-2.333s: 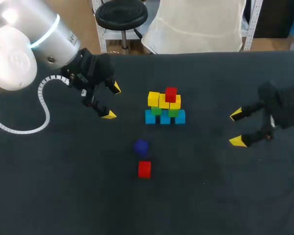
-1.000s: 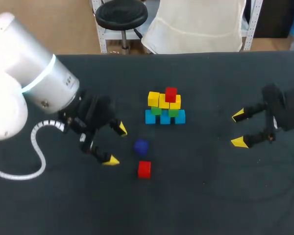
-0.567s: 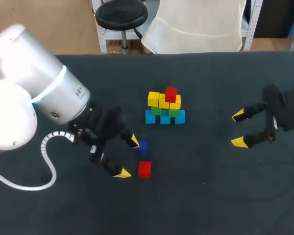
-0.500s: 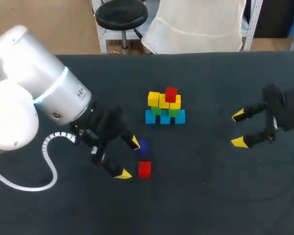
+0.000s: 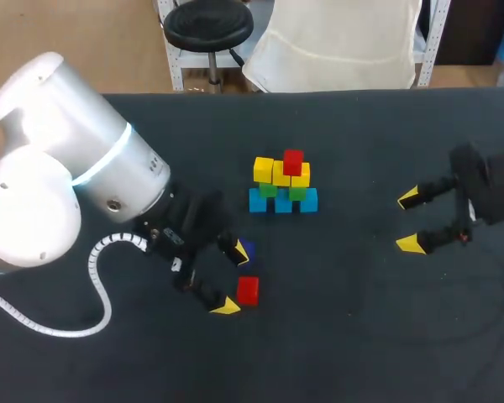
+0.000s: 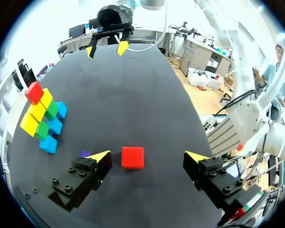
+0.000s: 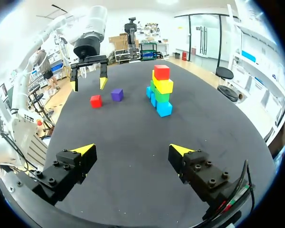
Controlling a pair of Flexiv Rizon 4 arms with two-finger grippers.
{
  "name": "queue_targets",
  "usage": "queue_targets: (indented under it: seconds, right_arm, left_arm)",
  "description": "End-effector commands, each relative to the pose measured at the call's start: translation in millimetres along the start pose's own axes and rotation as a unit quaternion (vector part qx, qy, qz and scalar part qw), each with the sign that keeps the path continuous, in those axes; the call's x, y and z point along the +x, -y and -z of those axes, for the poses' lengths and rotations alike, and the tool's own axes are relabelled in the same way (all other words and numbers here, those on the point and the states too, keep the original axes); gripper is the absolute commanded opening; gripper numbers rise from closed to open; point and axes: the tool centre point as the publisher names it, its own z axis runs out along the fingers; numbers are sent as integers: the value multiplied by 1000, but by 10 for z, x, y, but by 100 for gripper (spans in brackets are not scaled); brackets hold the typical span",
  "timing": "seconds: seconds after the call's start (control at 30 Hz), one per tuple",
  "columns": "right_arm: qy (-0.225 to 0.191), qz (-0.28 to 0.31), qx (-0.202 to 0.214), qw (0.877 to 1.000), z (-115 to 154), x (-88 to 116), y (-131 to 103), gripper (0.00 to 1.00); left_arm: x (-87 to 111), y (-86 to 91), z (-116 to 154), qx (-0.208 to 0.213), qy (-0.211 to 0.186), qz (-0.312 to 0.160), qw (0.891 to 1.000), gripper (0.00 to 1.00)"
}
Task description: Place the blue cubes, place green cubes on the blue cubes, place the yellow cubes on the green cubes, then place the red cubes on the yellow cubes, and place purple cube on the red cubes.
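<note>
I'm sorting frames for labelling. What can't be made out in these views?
Small purple cube: left wrist view, only a sliver shows behind a finger of the left gripper; head view, that finger covers its edge.
Stack of coloured cubes: right wrist view, seen end-on, nearer cubes hide how many sit in each row.
Loose red cube: between the open fingers, but no view shows whether the tips reach its height.

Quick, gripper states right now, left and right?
Left gripper: open, empty; loose red cube by its jaws, ungripped.
Right gripper: open, empty.
</note>
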Motion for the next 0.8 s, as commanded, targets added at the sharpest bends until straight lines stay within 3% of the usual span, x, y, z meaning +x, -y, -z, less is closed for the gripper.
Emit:
queue_targets:
  seconds: [0.03, 0.27, 0.8]
  right_arm:
    - [2, 0, -1, 1000, -7, 7, 12, 100]
    - [2, 0, -1, 1000, -7, 7, 12, 100]
    - [2, 0, -1, 1000, -7, 7, 12, 100]
  left_arm:
    - [11, -3, -106, -10, -6, 2, 1000, 100]
    - [61, -79, -190, -20, -33, 2, 999, 100]
    - [118, -133, -299, -37, -36, 10, 999, 100]
